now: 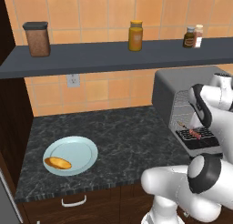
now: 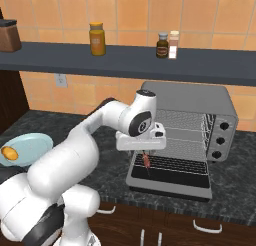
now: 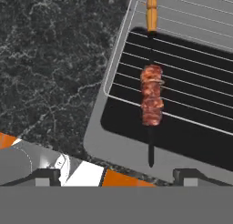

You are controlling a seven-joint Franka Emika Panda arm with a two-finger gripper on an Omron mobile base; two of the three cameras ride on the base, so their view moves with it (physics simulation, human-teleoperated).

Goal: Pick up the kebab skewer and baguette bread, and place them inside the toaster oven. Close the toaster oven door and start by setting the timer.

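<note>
Skewer (image 3: 151, 96): one is seen, laid on the lowered oven door (image 3: 191, 145) and partly on the wire rack (image 3: 191, 32). Its long axis runs from the oven mouth out toward the door's outer edge; the orange handle end is pointed into the oven, the dark bare tip toward the door's outer edge. The meat chunks are threaded around its middle.

Gripper (image 2: 145, 151): it is held just above the skewer with the fingers spread wide; nothing is gripped, and the skewer lies between and below the finger tips.

Oven (image 2: 200, 102): one grey box at the right of the counter (image 1: 123, 136), its door dropped flat, two wire racks seen inside, three knobs (image 2: 218, 139) counted on its right panel.

Baguette (image 1: 58, 163): one is seen on the plate (image 1: 79, 150), well apart from the oven, lying near the plate's front-left rim, its long axis running roughly left to right.

Plate: one, pale blue.

Shelf (image 1: 113, 57): four containers are counted — a brown canister (image 1: 37, 38), a yellow jar (image 1: 135, 35), and two small bottles (image 1: 193, 36).
</note>
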